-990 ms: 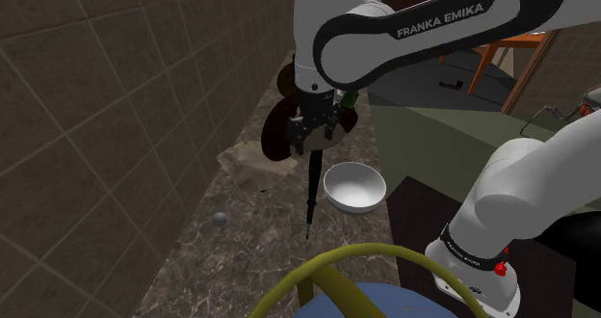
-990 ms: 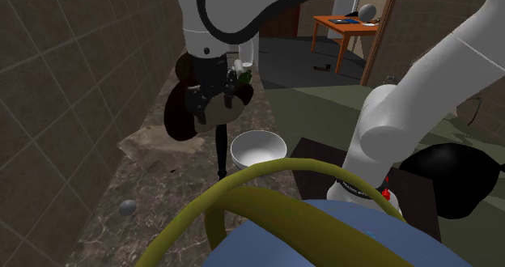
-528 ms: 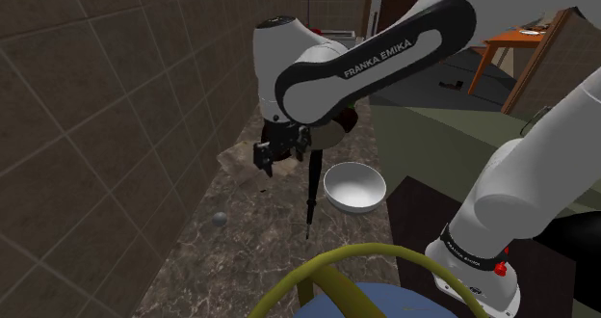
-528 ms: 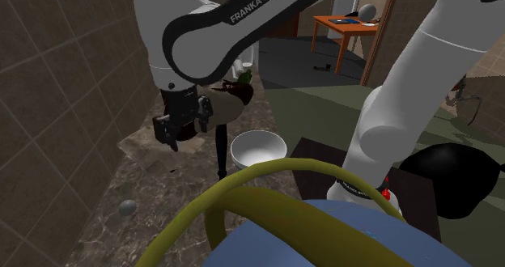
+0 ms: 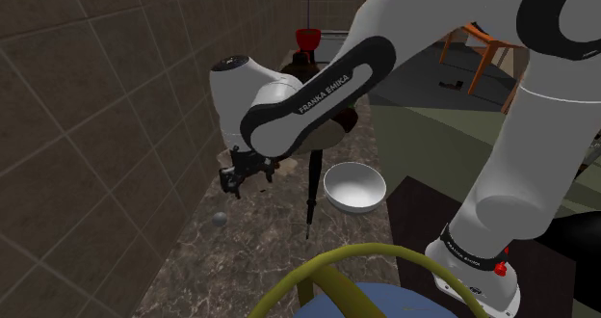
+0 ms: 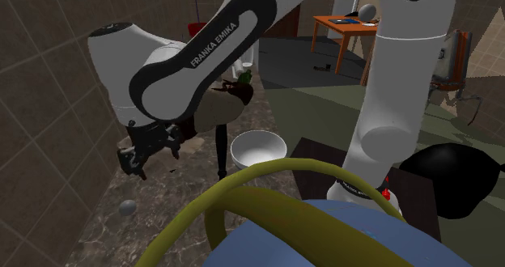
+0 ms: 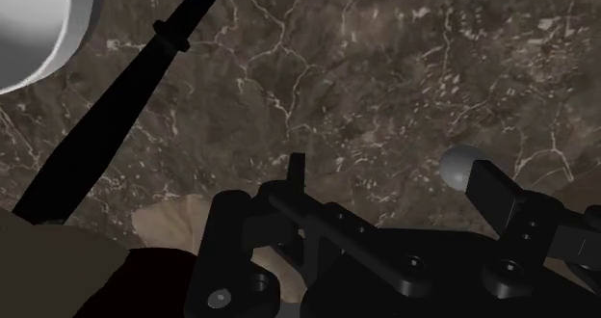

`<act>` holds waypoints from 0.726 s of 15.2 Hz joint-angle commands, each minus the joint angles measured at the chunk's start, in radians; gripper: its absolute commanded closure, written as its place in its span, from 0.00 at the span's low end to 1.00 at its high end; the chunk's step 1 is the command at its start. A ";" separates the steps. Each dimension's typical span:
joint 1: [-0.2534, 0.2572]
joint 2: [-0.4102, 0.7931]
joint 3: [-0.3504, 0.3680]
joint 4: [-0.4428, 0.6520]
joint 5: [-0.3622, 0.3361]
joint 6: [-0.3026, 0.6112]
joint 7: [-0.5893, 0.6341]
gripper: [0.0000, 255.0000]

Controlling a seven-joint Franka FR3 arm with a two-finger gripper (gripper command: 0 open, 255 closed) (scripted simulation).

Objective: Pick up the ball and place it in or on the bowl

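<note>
A small grey ball (image 5: 220, 217) lies on the dark marble counter near the tiled wall. The white bowl (image 5: 353, 186) stands upright further toward the shoulder view's right. My black gripper (image 5: 237, 180) hangs just above and a little beyond the ball, fingers pointing down. In the second exterior view the gripper (image 6: 134, 162) is above the ball (image 6: 127, 208), with the bowl (image 6: 257, 150) off to the right. Seen from the wrist, the fingers stand apart with nothing between them (image 7: 395, 183). There the ball (image 7: 460, 166) peeks out beside the right fingertip (image 7: 497, 191), and the bowl (image 7: 34, 27) sits at a corner.
A thin black rod (image 5: 311, 186) stands between gripper and bowl; it also crosses the wrist view (image 7: 144, 85). A dark brown round object (image 6: 206, 112) sits behind the arm. The tiled wall (image 5: 87, 123) runs close beside the ball. A yellow-rimmed blue item (image 5: 327, 282) fills the foreground.
The arm has swung toward the tiled wall and lowered, carrying the gripper from near the brown object to just above the ball. Ball and bowl have not moved.
</note>
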State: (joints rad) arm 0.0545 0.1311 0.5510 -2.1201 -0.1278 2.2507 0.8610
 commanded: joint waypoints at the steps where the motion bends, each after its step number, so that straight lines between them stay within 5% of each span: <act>1: 0.025 0.088 -0.004 0.059 -0.062 0.015 0.062 0.00; 11: 0.190 0.443 -0.083 0.379 -0.245 0.012 0.233 0.00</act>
State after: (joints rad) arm 0.2377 0.5564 0.4736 -1.7541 -0.3655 2.2585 1.0890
